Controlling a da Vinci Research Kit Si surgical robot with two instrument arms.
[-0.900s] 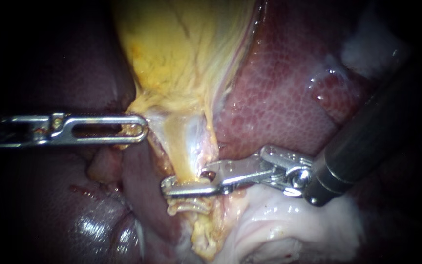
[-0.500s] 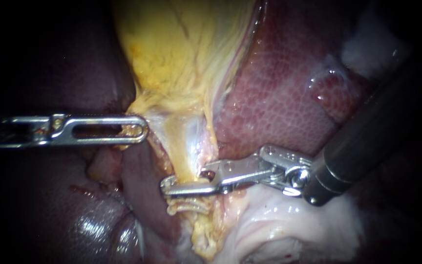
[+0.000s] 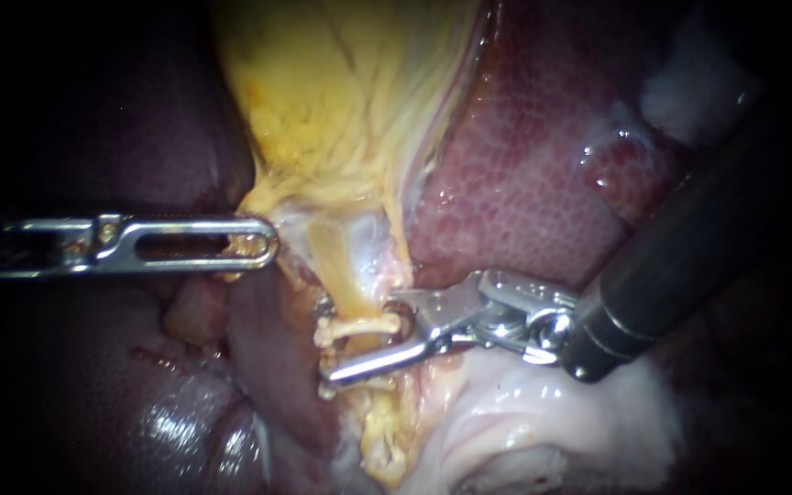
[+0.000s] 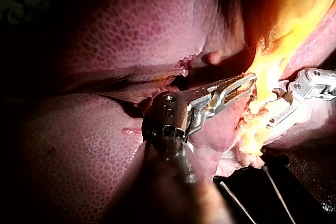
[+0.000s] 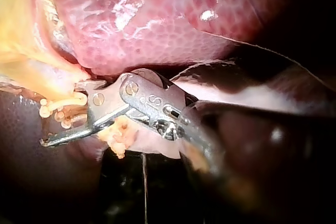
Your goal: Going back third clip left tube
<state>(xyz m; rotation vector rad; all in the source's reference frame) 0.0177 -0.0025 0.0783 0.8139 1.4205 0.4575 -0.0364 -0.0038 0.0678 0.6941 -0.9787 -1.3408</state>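
The pale cream, knobbed clip [image 3: 355,325] sits crosswise on the glistening pale yellow tube [image 3: 334,261]. It lies in the gap between the jaws of the slim steel right instrument [image 3: 359,346], which stand well apart and grip nothing. The lower jaw slants away beneath the clip. The left instrument [image 3: 263,243] has slotted steel jaws closed on the stringy lower edge of the yellow, fatty gallbladder [image 3: 323,101]. Mottled dark red liver [image 3: 524,174], wet and shiny, lies beside the tube.

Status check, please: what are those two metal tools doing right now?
Left instrument shut on gallbladder. Right instrument jaws open, clip on tube between them. Nothing in the way.
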